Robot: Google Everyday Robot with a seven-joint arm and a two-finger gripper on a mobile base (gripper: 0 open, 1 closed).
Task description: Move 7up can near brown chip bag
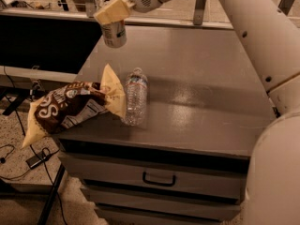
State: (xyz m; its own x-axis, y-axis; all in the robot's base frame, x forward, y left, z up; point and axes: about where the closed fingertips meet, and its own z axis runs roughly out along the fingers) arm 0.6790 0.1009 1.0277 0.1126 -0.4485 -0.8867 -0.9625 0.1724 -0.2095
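The 7up can (115, 33) is a small silvery can, held upright in the air above the far left part of the grey cabinet top (197, 78). My gripper (112, 12) is shut on its upper part, with cream-coloured fingers (107, 14) over its top. The brown chip bag (65, 108) lies on the cabinet's front left corner and hangs over the left edge, its pale yellow end (112, 90) pointing toward the middle. The can is well above and behind the bag.
A clear plastic water bottle (135, 96) lies on its side right next to the bag's yellow end. The cabinet has a drawer with a handle (158, 179) in front. My white arm (262, 41) spans the right side. Cables lie on the floor (28, 158) at the left.
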